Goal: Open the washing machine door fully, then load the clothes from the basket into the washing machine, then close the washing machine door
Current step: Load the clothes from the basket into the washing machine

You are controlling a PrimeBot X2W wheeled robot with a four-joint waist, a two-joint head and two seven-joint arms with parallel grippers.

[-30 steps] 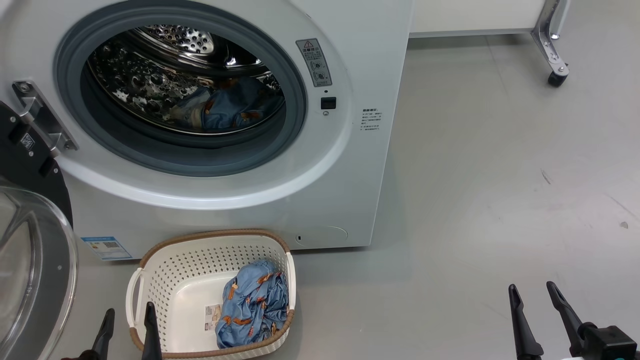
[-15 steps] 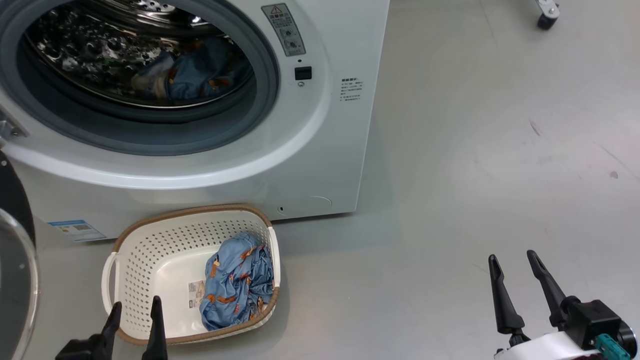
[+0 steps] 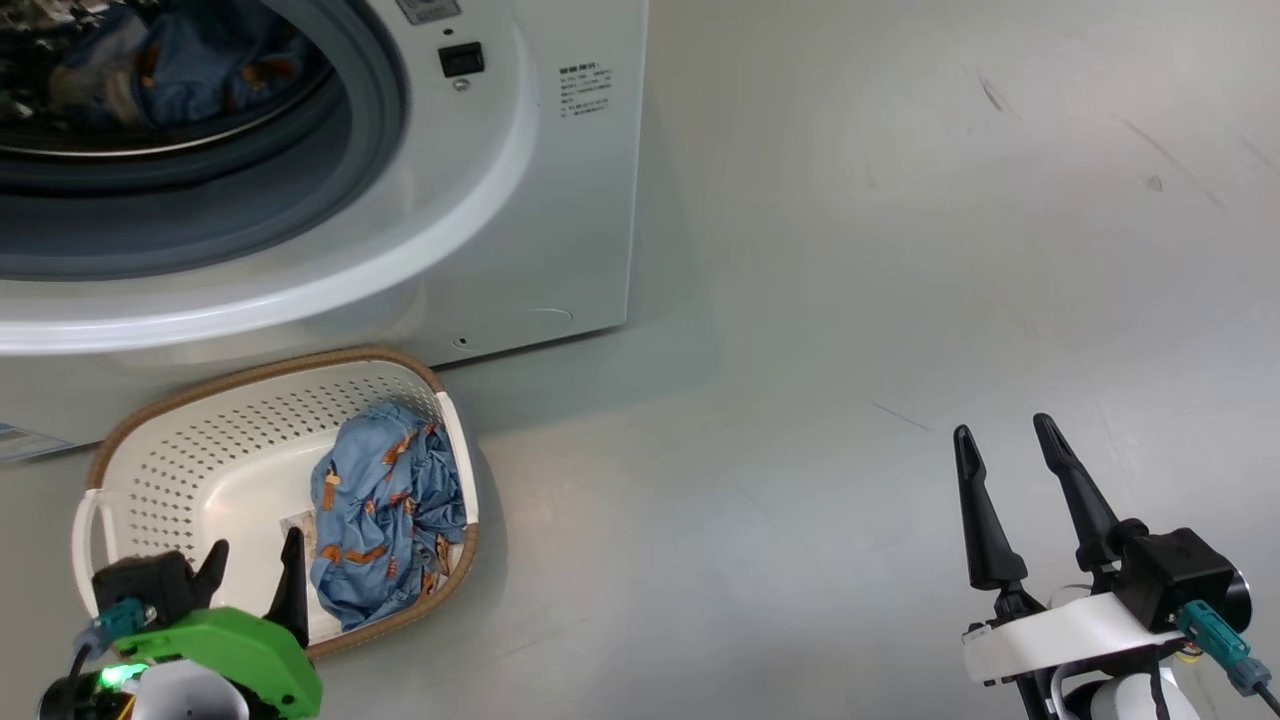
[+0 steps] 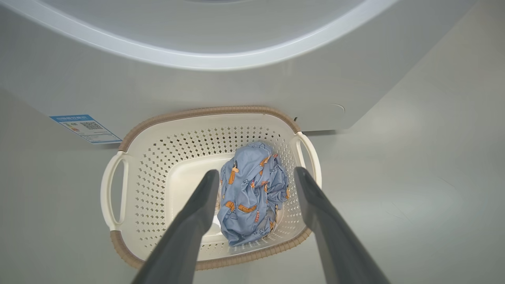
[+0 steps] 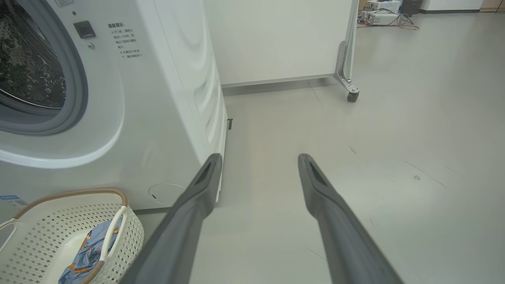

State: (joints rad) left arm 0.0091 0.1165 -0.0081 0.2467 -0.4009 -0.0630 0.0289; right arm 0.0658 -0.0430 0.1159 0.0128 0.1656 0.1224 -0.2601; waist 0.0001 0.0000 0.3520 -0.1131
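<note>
Two hands spread wide, both empty | left hand [image 3: 257, 540] low before washing machine [image 3: 560, 220] front | right hand [image 3: 1002, 424] off its right corner | basket [image 3: 250, 420] on floor [image 3: 800, 300] just before it, holding blue printed garment [image 3: 385, 510] | more blue clothes [image 3: 200, 50] in its drum [image 5: 27, 71]

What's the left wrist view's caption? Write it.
Open left gripper above blue printed cloth in cream perforated plastic basket.

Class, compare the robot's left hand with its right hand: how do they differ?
The left hand hangs over the basket, aimed at the blue clothes; the right hand is over bare floor. The left wrist is green, the right wrist white. Both are open and empty.
</note>
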